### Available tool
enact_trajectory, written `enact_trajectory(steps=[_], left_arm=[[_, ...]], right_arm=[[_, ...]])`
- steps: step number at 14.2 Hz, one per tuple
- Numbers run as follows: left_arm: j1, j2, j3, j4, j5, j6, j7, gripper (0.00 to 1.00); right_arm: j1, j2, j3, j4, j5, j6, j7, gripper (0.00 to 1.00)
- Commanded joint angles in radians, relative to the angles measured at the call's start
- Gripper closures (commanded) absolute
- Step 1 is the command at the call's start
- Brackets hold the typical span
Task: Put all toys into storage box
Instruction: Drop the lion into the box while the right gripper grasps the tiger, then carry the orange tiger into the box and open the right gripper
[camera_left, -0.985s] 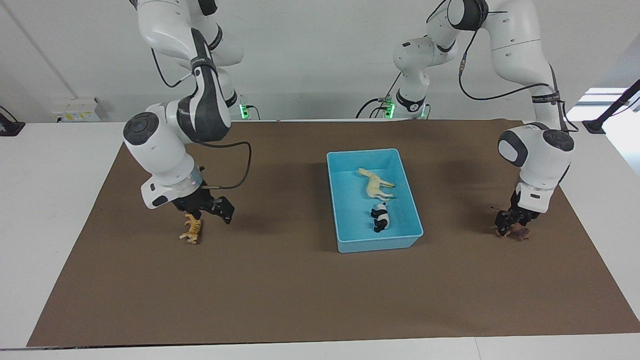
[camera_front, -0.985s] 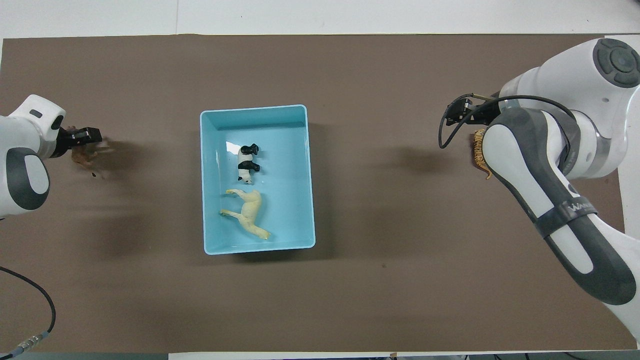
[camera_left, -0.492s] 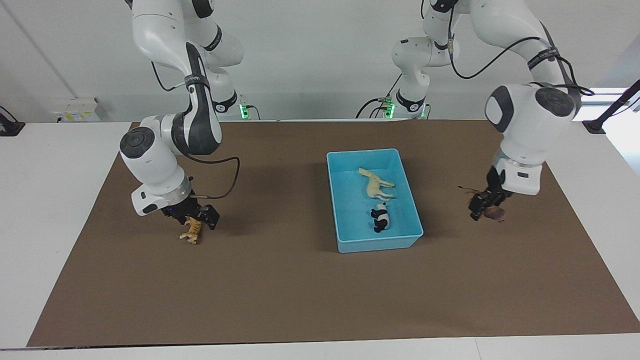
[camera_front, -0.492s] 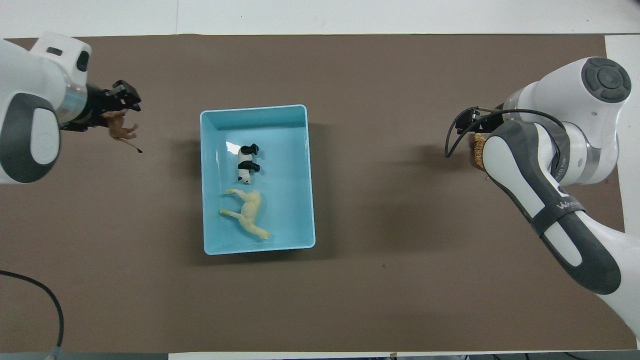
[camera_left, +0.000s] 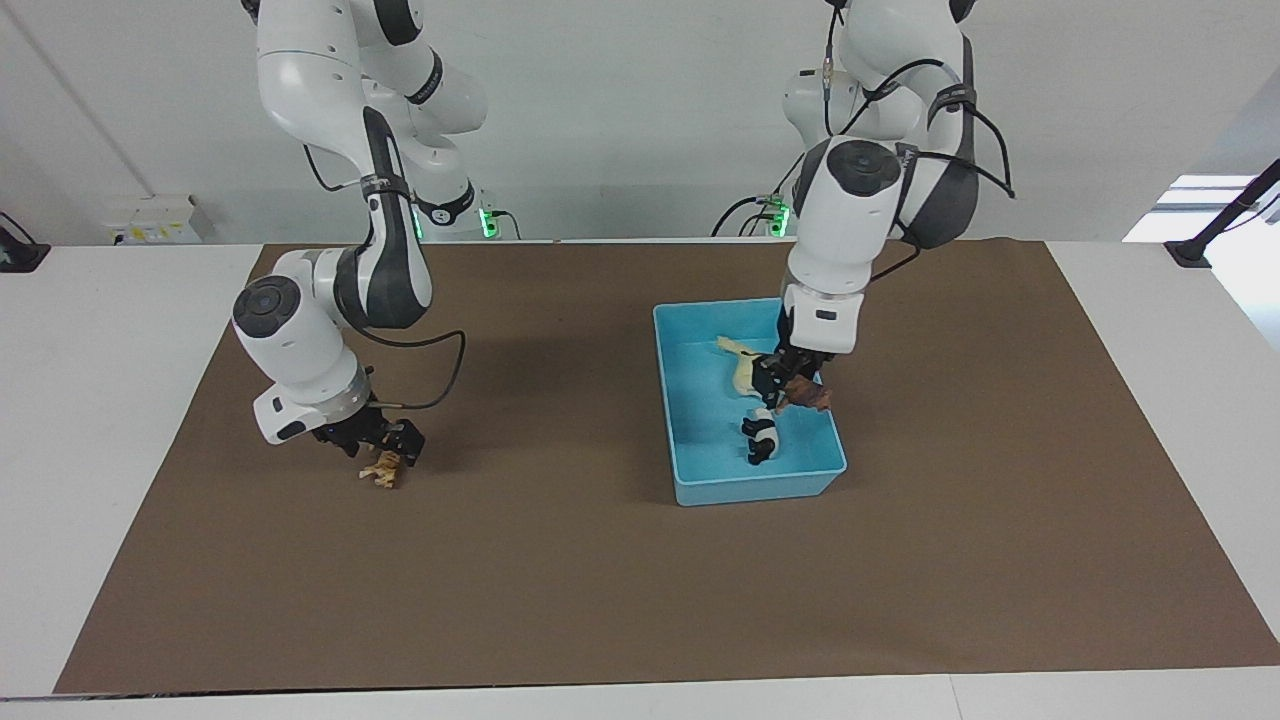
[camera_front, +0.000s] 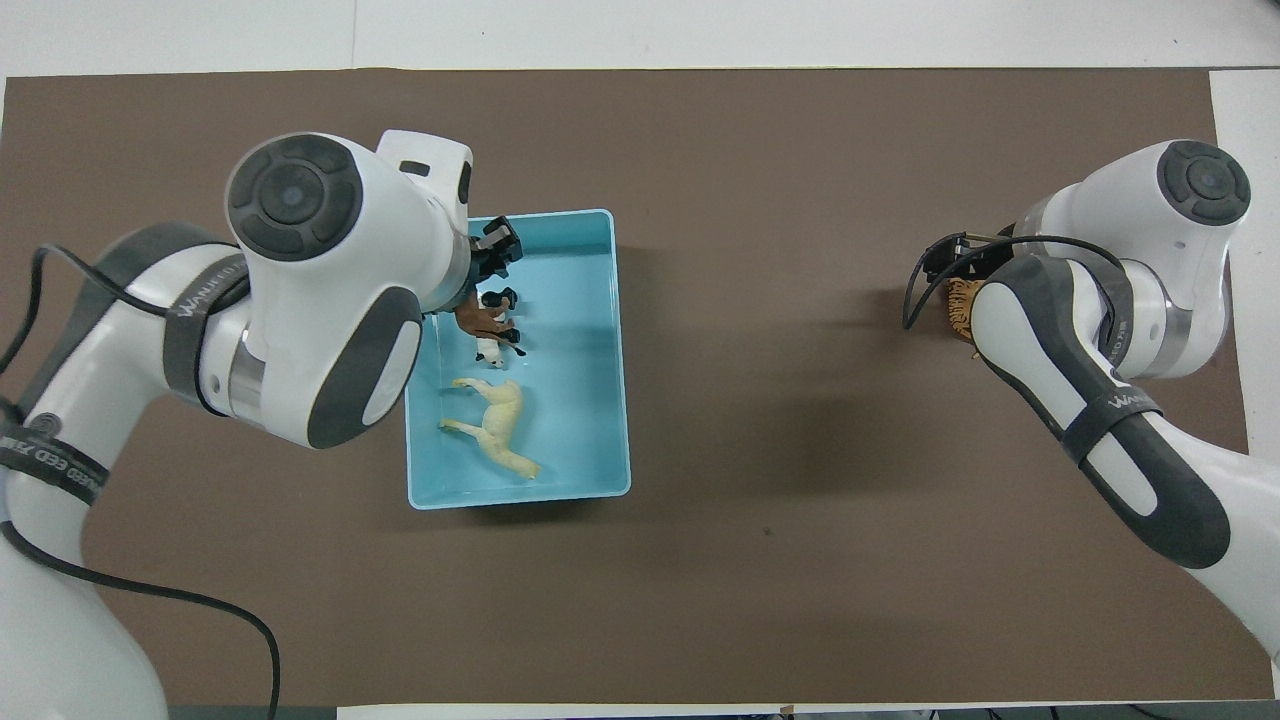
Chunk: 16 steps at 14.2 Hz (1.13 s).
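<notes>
Over storage box (camera_left: 690, 440) — horse (camera_left: 808, 396) in left gripper (camera_left: 783, 385)

Left claw (camera_left: 790, 385) and horse (camera_left: 806, 397) crowd box (camera_left: 700, 470).

Bright, even overhead light; soft shadows beneath both arms; sharp focus.

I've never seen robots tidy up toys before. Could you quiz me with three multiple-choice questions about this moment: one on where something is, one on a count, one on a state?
1. Where is the tiger?
A. in the box
B. on the mat at the right gripper
C. beside the horse

2. How many toys lie in the box?
A. two
B. none
C. four

3. What is the left gripper doing?
A. waiting with nothing in it
B. pushing the box
C. holding the horse over the box

Answers: 1 B, the tiger stands under that gripper. 2 A, only the pale toy and panda lie there. 3 C, the horse hangs in its fingers.
</notes>
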Motion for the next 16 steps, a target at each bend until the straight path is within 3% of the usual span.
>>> enact_trajectory(steps=[1,2,5,7,9,11,13,16], left_arm=[[-0.036,-0.076,0.021,-0.144,0.009,0.100,-0.047,0.16],[-0.036,-0.076,0.023,-0.136,0.009,0.084,-0.048,0.00],[-0.021,-0.108,0.027,-0.109,0.015,0.030,-0.038,0.00],[0.051,-0.157,0.029,-0.096,0.020,-0.001,-0.004,0.00],[0.155,-0.186,0.029,-0.038,0.017,-0.097,0.179,0.00],[0.228,-0.180,0.032,0.084,0.009,-0.258,0.360,0.00],[0.291,-0.182,0.032,0.157,0.012,-0.396,0.570,0.00],[0.354,-0.184,0.033,0.209,0.020,-0.540,0.821,0.00]], right_arm=[[-0.014,0.002,0.012,-0.031,-0.016,0.032,-0.013,0.00],[-0.013,0.002,0.012,-0.043,-0.016,0.046,-0.014,0.00],[-0.013,0.001,0.012,-0.071,-0.016,0.075,-0.017,0.00],[-0.014,-0.002,0.012,-0.089,-0.016,0.087,-0.022,0.00],[-0.014,-0.004,0.012,-0.109,-0.016,0.115,-0.022,0.00],[-0.014,-0.002,0.012,-0.123,-0.016,0.139,-0.020,0.01],[-0.014,-0.002,0.012,-0.125,-0.016,0.138,-0.019,0.18],[-0.014,-0.002,0.012,-0.123,-0.016,0.132,-0.020,0.78]])
